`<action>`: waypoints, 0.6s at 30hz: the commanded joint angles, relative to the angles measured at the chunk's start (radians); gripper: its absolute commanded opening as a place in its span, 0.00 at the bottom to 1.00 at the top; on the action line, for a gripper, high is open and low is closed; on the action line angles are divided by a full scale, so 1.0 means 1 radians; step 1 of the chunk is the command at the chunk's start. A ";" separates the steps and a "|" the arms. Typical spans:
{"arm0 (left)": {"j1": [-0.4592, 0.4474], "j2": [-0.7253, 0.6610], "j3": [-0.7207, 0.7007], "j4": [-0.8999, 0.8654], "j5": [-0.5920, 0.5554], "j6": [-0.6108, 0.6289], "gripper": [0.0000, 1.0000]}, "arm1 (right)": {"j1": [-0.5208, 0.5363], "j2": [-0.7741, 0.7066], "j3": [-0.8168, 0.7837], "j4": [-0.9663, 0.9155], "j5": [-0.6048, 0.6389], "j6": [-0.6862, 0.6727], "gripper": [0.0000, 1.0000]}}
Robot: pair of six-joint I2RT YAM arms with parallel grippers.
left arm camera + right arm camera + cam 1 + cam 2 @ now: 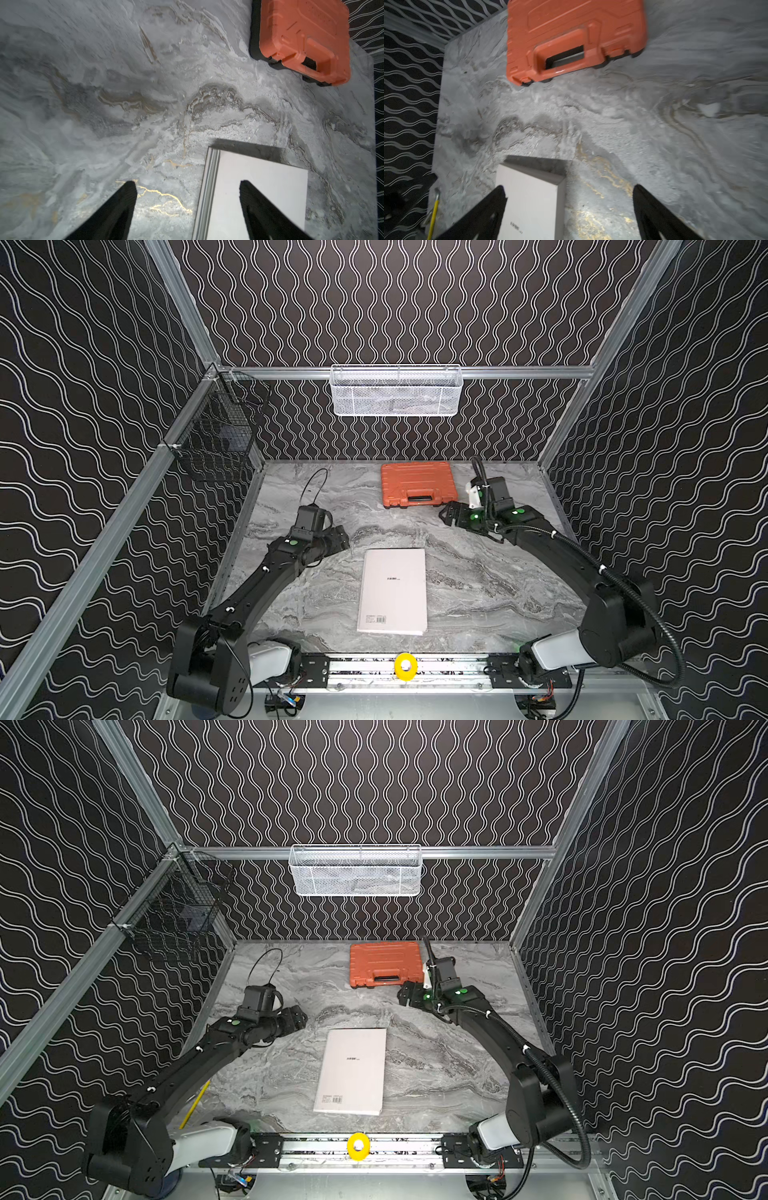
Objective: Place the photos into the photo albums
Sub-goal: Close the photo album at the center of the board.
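Robotics lab cell, aluminium frame (519, 373), wavy-patterned walls (415, 302), marble-print table (478, 593), white mesh basket (395, 393) at twelve o'clock

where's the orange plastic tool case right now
In both top views the orange plastic tool case lies at the back centre of the grey marble table, beyond the thin white book, beside the right gripper.

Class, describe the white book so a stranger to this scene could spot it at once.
Start at the grey marble tabletop. Near its front middle lies a closed white book, flat. Unlike the orange case behind it, it is thin, pale and barcoded.
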 commanded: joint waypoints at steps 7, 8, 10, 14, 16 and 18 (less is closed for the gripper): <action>0.085 0.044 -0.001 0.155 -0.199 0.065 0.99 | -0.130 -0.036 -0.057 0.032 0.275 -0.011 0.97; 0.097 0.041 -0.017 0.202 -0.185 0.086 0.99 | -0.137 -0.038 -0.065 0.050 0.301 -0.015 0.97; 0.110 0.046 -0.034 0.264 -0.182 0.118 0.99 | -0.146 -0.052 -0.086 0.095 0.324 -0.039 0.98; 0.121 0.096 -0.057 0.381 -0.224 0.207 0.99 | -0.145 -0.104 -0.187 0.235 0.375 -0.098 0.98; 0.136 0.123 -0.061 0.401 -0.259 0.215 0.99 | -0.145 -0.124 -0.220 0.297 0.383 -0.130 0.98; 0.143 0.141 -0.080 0.460 -0.291 0.248 0.99 | -0.143 -0.141 -0.256 0.362 0.381 -0.160 0.99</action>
